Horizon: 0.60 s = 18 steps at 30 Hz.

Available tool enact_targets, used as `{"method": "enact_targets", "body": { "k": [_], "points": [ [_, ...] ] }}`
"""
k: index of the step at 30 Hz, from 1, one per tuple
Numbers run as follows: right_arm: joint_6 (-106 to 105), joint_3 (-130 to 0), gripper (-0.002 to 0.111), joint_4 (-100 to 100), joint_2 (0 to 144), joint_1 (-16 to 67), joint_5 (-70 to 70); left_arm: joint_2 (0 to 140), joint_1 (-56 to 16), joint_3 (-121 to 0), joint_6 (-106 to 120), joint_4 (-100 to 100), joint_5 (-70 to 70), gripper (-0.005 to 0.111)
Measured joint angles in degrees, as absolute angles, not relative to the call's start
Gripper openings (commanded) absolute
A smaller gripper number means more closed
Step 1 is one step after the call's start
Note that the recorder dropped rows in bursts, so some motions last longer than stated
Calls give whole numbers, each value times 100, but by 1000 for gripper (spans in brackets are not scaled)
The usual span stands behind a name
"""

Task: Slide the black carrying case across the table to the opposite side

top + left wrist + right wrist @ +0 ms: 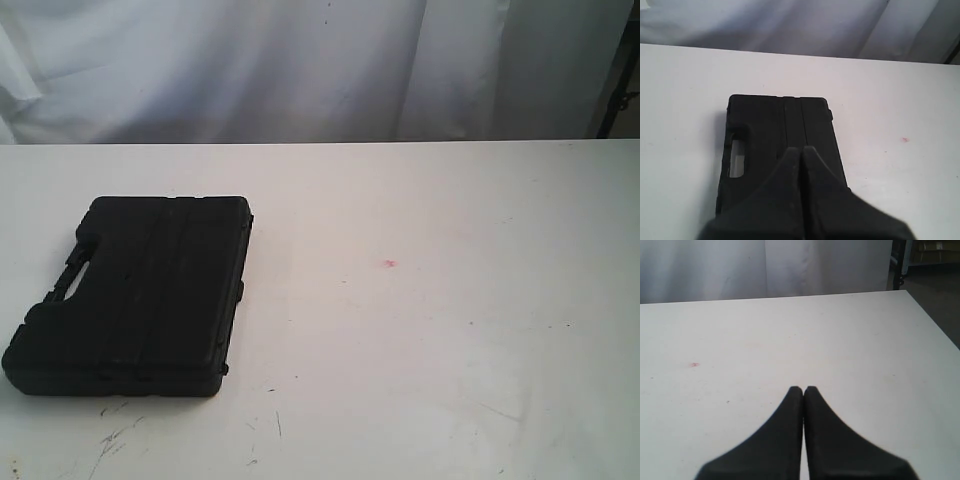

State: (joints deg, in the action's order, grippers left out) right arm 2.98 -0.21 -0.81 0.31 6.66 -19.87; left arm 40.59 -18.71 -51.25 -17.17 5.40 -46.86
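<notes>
The black carrying case [135, 295] lies flat on the left part of the white table [420, 330], its handle cut-out toward the left edge. Neither arm shows in the exterior view. In the left wrist view my left gripper [801, 150] is shut with nothing in it, its tips hanging over the case [775, 130]. My right gripper [803, 389] is also shut and empty, above bare table [790, 340] with no case in that view.
A small pink spot [389, 264] marks the table's middle. Dark scuff marks [115, 435] lie near the front left. A white curtain [300, 60] hangs behind the far edge. A dark stand [899, 262] is past the far right corner.
</notes>
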Motion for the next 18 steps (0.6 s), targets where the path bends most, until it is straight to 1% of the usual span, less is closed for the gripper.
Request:
{"method": "enact_targets", "body": {
  "k": [4, 10, 18],
  "points": [
    [298, -21, 0, -81, 31, 666, -1987, 3459, -1871, -4902, -1671, 617, -4661, 0],
    [298, -21, 0, -81, 31, 666, -1987, 2813, -1871, -4891, -1483, 912, -4840, 0],
    [322, -21, 0, -81, 31, 666, -1987, 2558, -1871, -4891, -1459, 1309, -4875, 0]
  ]
}}
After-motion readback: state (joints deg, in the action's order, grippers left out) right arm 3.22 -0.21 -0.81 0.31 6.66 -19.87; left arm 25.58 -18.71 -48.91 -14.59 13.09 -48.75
